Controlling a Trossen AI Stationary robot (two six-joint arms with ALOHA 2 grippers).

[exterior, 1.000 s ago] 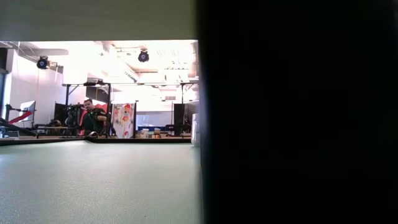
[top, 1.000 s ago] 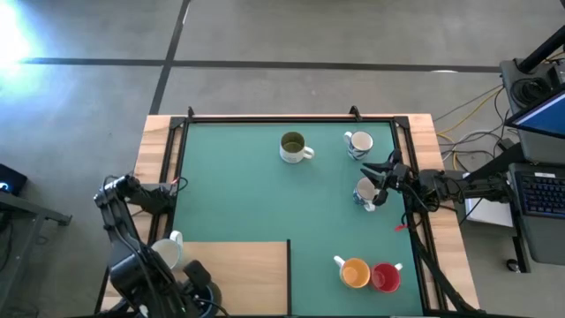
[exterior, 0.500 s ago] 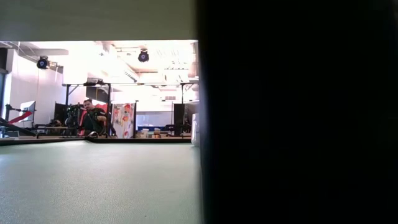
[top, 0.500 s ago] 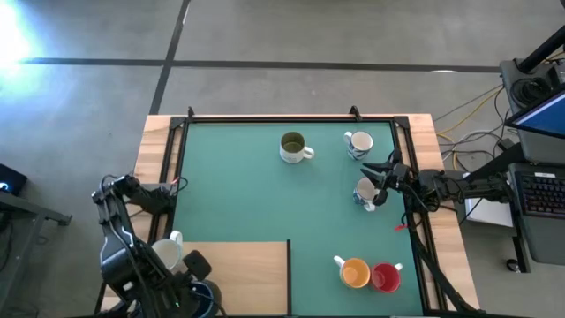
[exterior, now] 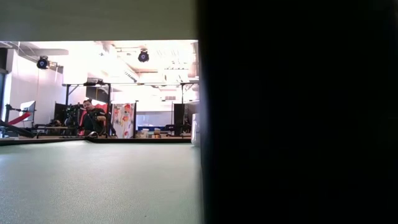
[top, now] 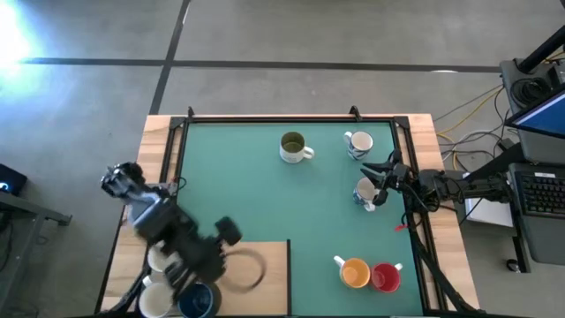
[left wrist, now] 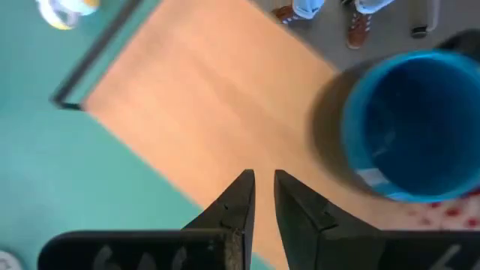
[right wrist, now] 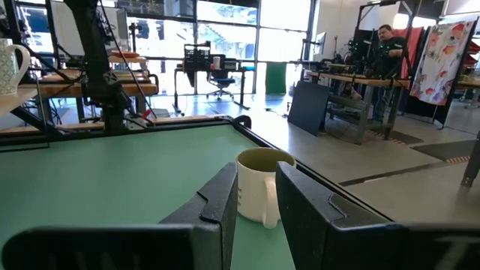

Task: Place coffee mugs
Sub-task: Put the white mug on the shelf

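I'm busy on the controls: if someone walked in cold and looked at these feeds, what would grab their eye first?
Probably the left arm, a blur over the wooden board at the table's near left, its left gripper nearly closed and empty beside a blue mug. Next, the orange mug and red mug side by side on the green mat. The low view is half blacked out.
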